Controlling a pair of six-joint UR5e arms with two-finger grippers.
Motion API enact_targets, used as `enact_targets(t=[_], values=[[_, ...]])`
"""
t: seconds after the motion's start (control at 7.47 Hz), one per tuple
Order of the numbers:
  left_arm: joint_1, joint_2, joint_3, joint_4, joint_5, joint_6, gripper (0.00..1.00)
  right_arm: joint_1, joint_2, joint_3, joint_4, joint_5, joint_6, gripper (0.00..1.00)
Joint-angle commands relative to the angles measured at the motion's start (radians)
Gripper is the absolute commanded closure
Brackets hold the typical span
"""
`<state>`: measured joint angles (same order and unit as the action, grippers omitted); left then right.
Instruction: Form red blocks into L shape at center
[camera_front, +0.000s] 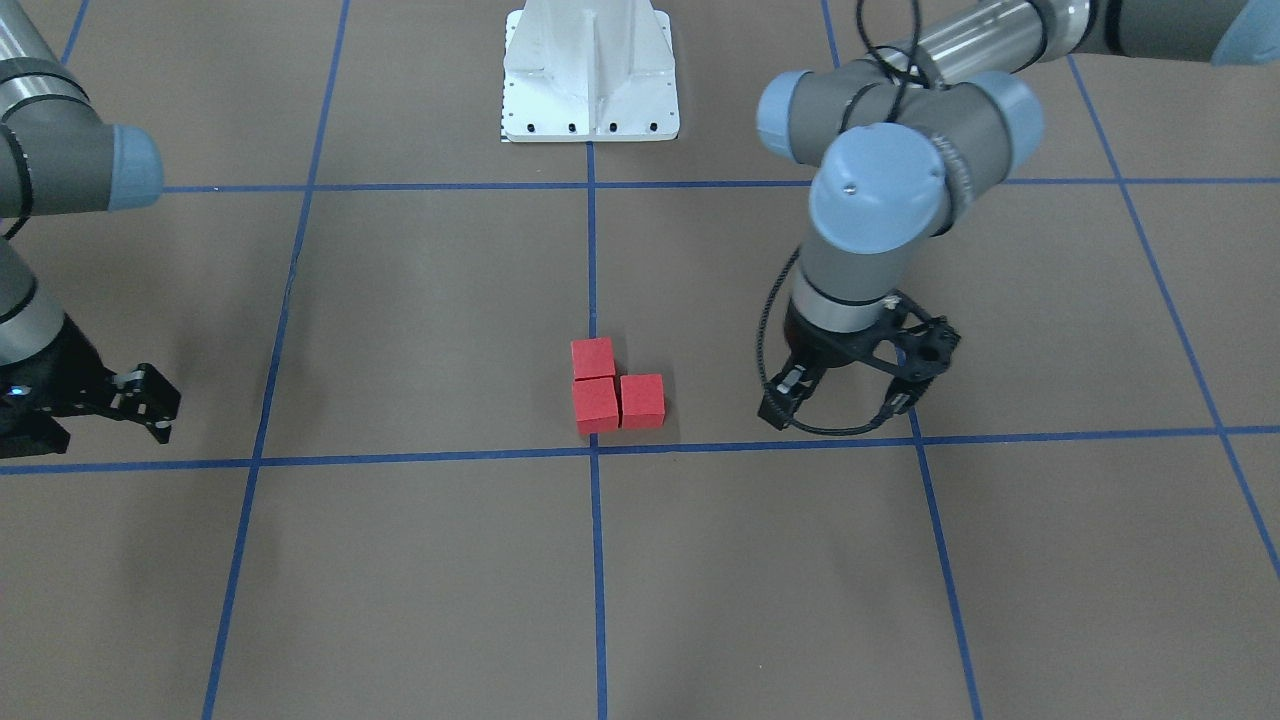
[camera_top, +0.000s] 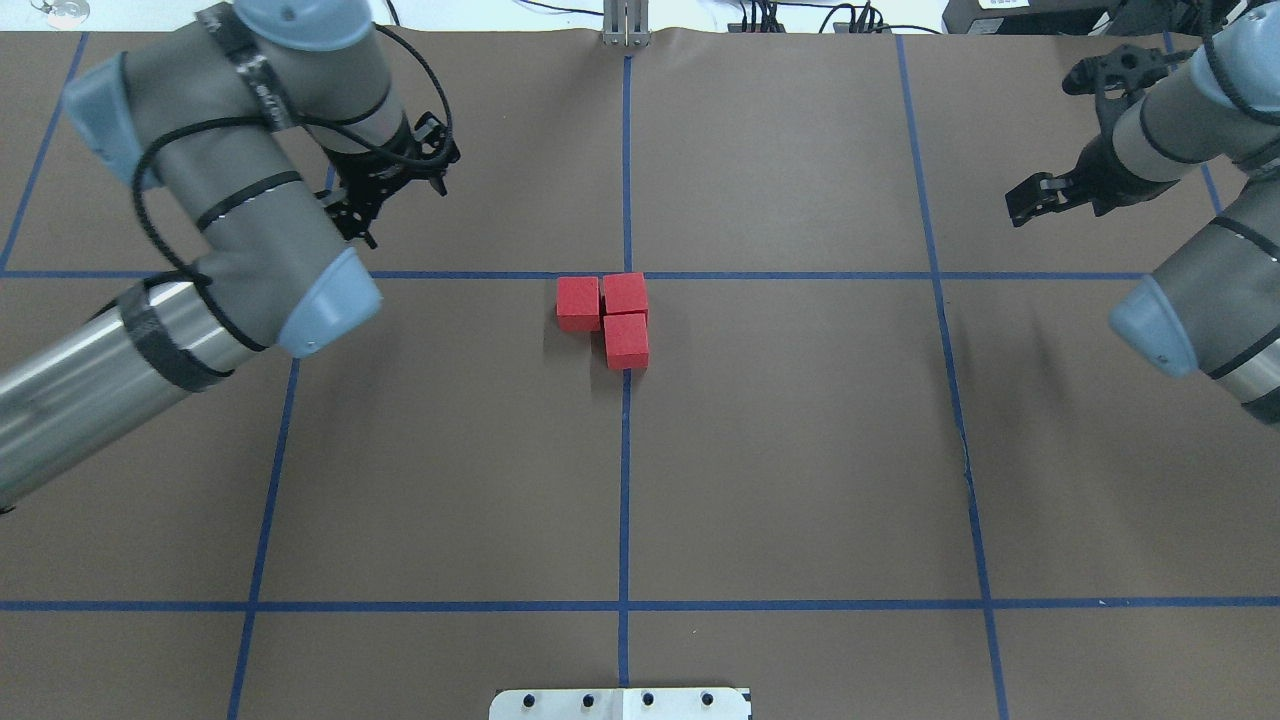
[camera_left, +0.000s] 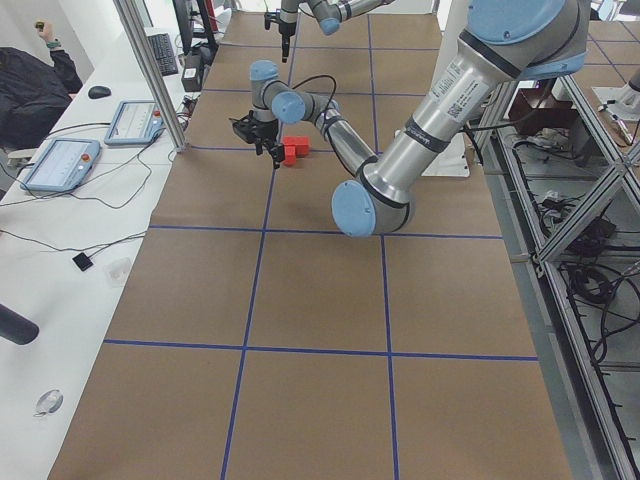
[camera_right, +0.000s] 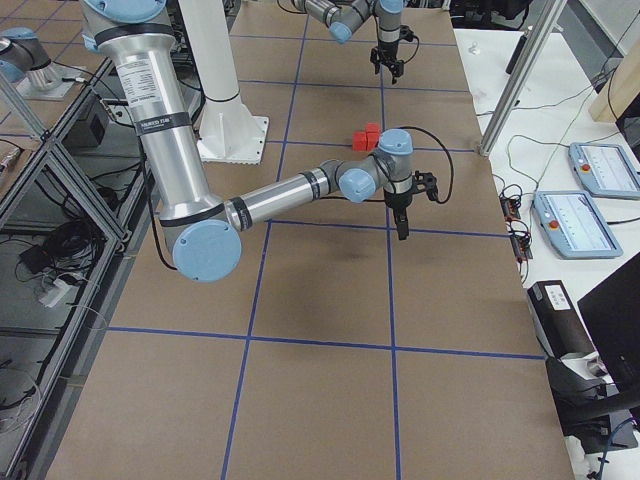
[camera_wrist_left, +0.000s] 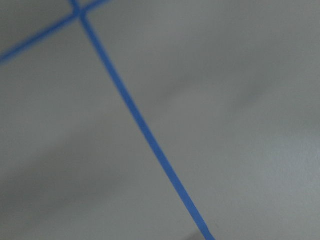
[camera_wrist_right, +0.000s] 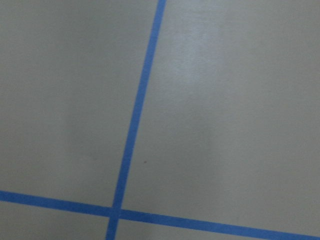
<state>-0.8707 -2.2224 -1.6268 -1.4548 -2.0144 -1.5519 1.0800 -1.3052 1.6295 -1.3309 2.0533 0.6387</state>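
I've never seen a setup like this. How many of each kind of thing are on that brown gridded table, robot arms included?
Red blocks: 3
Robot arms: 2, the left arm and the right arm
White base: 1
Total: 6

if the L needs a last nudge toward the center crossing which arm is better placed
Left. Its open tool hangs closer to the red blocks, which already form an L by the center; the right tool is farther out on the other side.
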Motion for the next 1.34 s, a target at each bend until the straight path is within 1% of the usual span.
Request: enact_targets(t=[0.0,0.13,0.27,0.4,0.54,0.67,0.8,0.94,1.07,1.21], values=[[-0.136,0.234,-0.146,-0.004,-0.009,0.508,0.00,0.185,-0.031,-0.076,-0.002,0.169,-0.173,0.01],[-0.210,0.294,-0.150,-0.007,-0.055,0.674,0.00,0.278,-0.031,-0.162,-0.002,0.241,-0.326,0.01],[-0.288,0.361,-0.145,-0.042,-0.108,0.870,0.00,0.354,-0.032,-0.221,-0.007,0.273,-0.447,0.01],[-0.359,0.433,-0.139,-0.094,-0.128,1.042,0.00,0.413,-0.034,-0.262,-0.011,0.280,-0.480,0.01],[-0.423,0.495,-0.119,-0.142,-0.150,1.152,0.00,0.473,-0.063,-0.285,-0.011,0.359,-0.491,0.01],[-0.453,0.541,-0.096,-0.188,-0.170,1.212,0.00,0.500,-0.103,-0.287,-0.010,0.388,-0.528,0.01],[-0.529,0.555,-0.076,-0.191,-0.196,1.333,0.00,0.509,-0.129,-0.289,-0.010,0.380,-0.546,0.01],[-0.597,0.555,-0.009,-0.194,-0.289,1.527,0.00,0.529,-0.137,-0.289,-0.013,0.381,-0.547,0.01],[-0.646,0.564,0.023,-0.197,-0.344,1.697,0.00,0.544,-0.153,-0.287,-0.013,0.386,-0.547,0.01],[-0.680,0.596,0.025,-0.199,-0.345,1.731,0.00,0.554,-0.167,-0.286,-0.013,0.392,-0.547,0.01]])
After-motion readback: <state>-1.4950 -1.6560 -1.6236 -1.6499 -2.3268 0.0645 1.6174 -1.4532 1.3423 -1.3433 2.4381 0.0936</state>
